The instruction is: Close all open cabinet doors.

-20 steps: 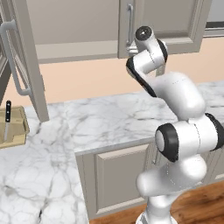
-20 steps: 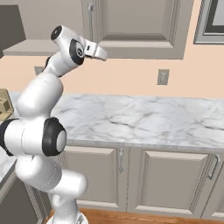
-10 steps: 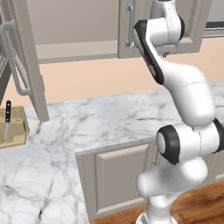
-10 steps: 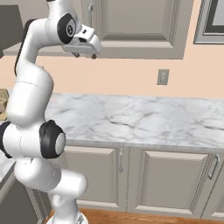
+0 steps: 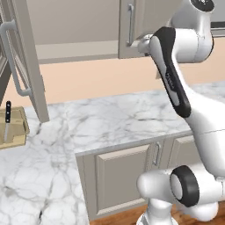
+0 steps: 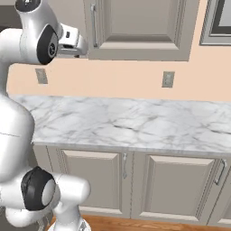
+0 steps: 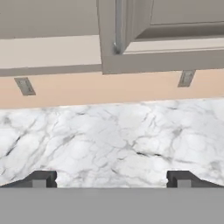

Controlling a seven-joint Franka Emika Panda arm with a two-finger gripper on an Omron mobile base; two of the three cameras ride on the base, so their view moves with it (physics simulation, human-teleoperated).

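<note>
A tall grey-beige wall-cabinet door (image 5: 30,61) stands swung wide open at the left, its long silver bar handle (image 5: 12,59) facing out. Beside it, the open cabinet (image 7: 48,17) shows its bare interior. The neighbouring door (image 6: 135,22) to the right lies flat against its cabinet, with its handle (image 6: 94,25) near its left edge. My gripper (image 6: 80,45) is raised just below and left of that door's lower corner. In the hand view the gripper (image 7: 111,181) is open, fingertips (image 7: 41,179) far apart with nothing between them.
A white marble counter (image 5: 114,118) runs under the cabinets, with shorter under-counter doors (image 6: 94,178) below. A wooden knife block (image 5: 11,129) stands at the left near the open door. Two wall outlets (image 6: 168,79) sit on the peach backsplash. A dark framed panel (image 6: 221,20) hangs at the upper right.
The arm has stretched upward and the hand has risen a little, still near the bottom edge of the wall cabinets. The open door has not moved.
</note>
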